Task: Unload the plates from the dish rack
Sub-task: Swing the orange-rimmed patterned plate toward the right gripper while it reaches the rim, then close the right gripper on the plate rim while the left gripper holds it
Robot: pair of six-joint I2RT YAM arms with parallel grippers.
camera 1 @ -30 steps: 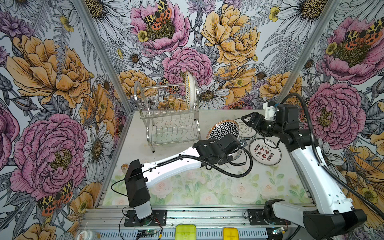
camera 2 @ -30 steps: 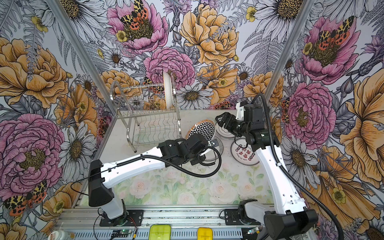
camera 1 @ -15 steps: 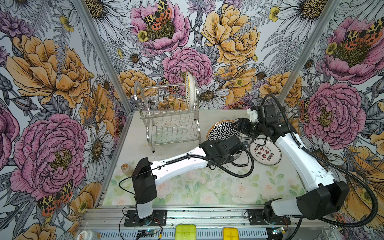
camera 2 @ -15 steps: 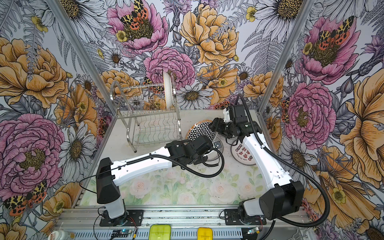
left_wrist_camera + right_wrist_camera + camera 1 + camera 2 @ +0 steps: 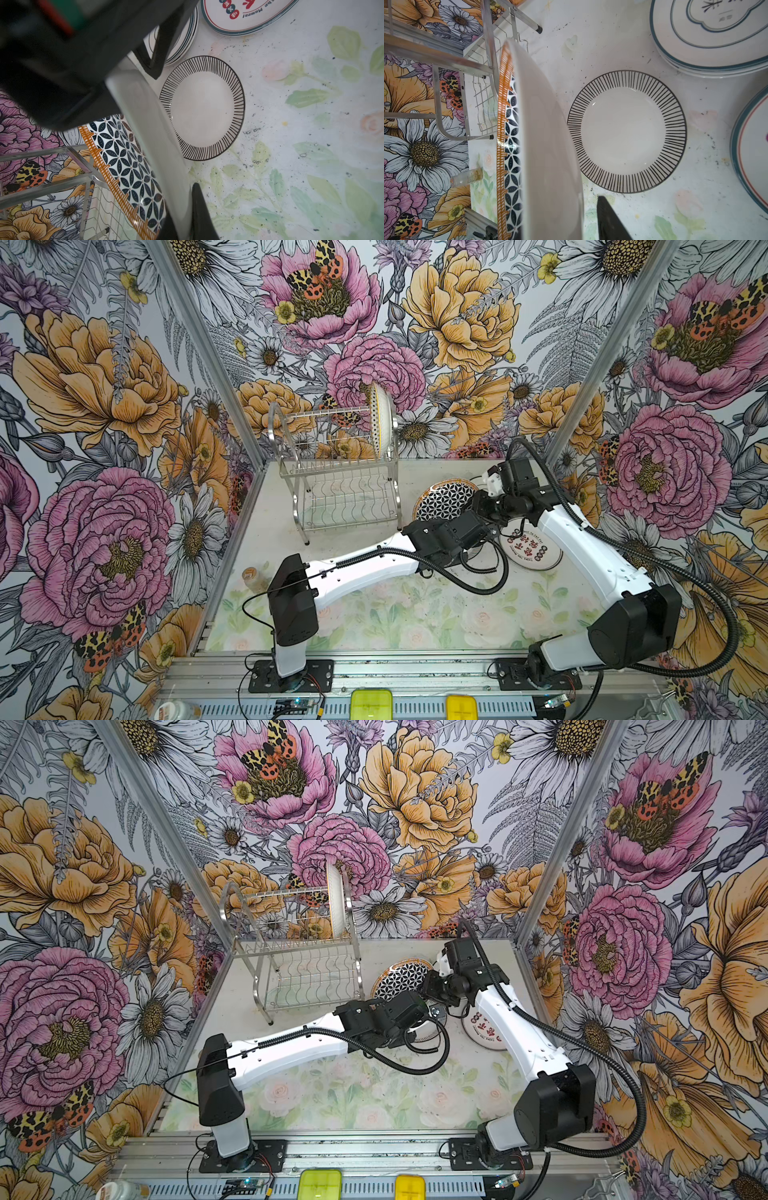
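The left hand [image 5: 182, 199] is clamped on the rim of the petal-pattern plate [image 5: 442, 499]. It holds the plate on edge and tilted above the desk [image 5: 374, 614], just right of the rack [image 5: 340, 468]. The plate's black-and-white face and orange border turn toward the rack, and its plain white back turns toward the other plates. The right hand [image 5: 577, 203] comes in from the far side with its jaws spread round the same rim. The one finger [image 5: 608, 220] in view stands off the white back, with a strip of desk showing between (the other finger is hidden behind the plate). In both top views the two wrists crowd together at the plate's lower right edge, with little room between them. Below the raised plate the striped plate [image 5: 627, 131] lies flat on the desk. Its rim is just beside the blue-rimmed stack [image 5: 708, 35], a narrow gap apart, and near the red-lettered plate [image 5: 530, 549]. As far as the wrist views show, the raised plate's orange edge is near the rack's right end frame without touching it. One dotted-rim plate [image 5: 380, 420] stands upright in the rack's upper tier, at its right end. The front of the desk, with its faded flower print, lies open from side to side. A small bottle [image 5: 251, 576] sits at the desk's left edge, well apart from the plates.
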